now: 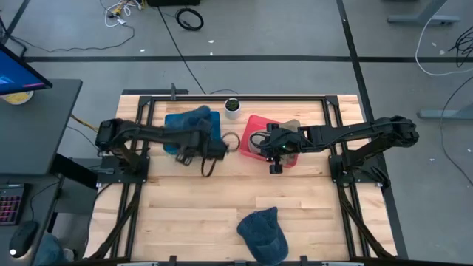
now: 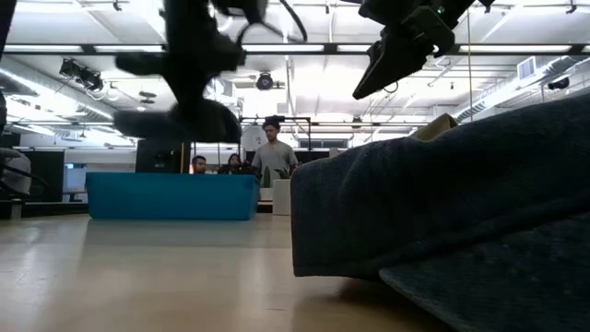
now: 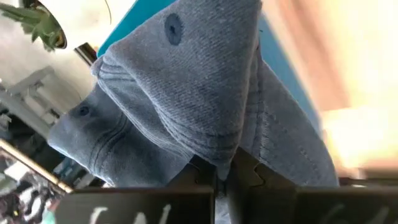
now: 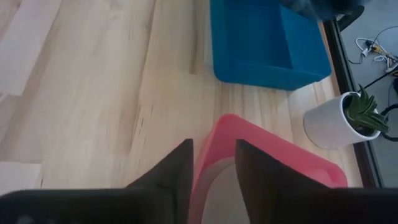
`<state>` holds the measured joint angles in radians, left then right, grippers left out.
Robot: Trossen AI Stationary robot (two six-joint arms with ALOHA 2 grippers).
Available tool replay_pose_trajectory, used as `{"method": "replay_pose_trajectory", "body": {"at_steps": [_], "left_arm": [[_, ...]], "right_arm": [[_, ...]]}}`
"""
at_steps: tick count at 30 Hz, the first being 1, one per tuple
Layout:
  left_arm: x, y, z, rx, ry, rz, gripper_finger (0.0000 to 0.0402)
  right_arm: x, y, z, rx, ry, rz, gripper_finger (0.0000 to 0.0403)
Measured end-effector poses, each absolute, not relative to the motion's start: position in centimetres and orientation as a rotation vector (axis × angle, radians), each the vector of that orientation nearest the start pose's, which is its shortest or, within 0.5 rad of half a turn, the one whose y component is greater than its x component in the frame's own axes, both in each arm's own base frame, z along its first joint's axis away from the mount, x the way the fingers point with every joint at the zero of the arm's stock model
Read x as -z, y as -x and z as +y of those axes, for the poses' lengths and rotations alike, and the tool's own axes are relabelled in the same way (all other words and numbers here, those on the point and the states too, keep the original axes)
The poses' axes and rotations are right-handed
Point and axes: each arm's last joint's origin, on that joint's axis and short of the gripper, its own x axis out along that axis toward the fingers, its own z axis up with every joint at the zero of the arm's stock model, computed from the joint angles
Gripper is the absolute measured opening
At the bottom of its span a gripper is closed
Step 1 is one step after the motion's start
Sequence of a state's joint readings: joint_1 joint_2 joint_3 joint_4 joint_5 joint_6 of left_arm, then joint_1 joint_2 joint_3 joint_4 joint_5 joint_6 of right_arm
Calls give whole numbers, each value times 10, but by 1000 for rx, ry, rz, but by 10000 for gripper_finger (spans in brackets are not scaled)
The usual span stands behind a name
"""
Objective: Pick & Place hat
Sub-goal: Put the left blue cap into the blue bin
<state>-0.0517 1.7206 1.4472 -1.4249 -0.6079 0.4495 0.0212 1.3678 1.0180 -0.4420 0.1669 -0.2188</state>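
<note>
A blue denim hat (image 1: 191, 120) sits over the blue bin (image 1: 181, 137) at the table's far left, and fills the left wrist view (image 3: 186, 93). My left gripper (image 3: 222, 177) is shut on it. A second denim hat (image 1: 263, 233) lies on the table by the near edge and looms in the low view (image 2: 442, 203). My right gripper (image 4: 213, 165) is open above the rim of the red bin (image 4: 273, 158), touching nothing. A tan thing (image 1: 293, 125) lies in the red bin (image 1: 255, 125). My left gripper pinches a gathered fold of the denim hat (image 3: 219, 152) between its two fingers, several layers bunched together. The hat spreads out ahead of the fingers, with the blue bin (image 3: 280, 68) behind it. In the low view its dark bulk (image 2: 175, 118) hangs above the blue bin's rim (image 2: 171, 180).
A white pot with a small plant (image 1: 232, 107) stands between the two bins at the far edge. A black frame borders the table (image 1: 236, 96). Bare wood lies in the table's middle (image 1: 222, 199). People stand in the room beyond the table (image 2: 272, 152).
</note>
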Motion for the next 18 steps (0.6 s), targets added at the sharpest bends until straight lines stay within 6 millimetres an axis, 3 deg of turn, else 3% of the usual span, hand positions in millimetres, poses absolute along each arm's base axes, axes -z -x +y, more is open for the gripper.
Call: {"method": "replay_pose_trajectory", "body": {"at_steps": [9,13,18], "left_arm": [[-218,-297,63,130,-936,1766,10],[-203,-293,77,128,-834,1737,9],[-178,-280,79,190,-751,1743,17]], "right_arm": [[-259,-277,1,79,202,903,160],[-258,-276,1,96,167,924,157],[-258,-276,1,97,165,922,149]]}}
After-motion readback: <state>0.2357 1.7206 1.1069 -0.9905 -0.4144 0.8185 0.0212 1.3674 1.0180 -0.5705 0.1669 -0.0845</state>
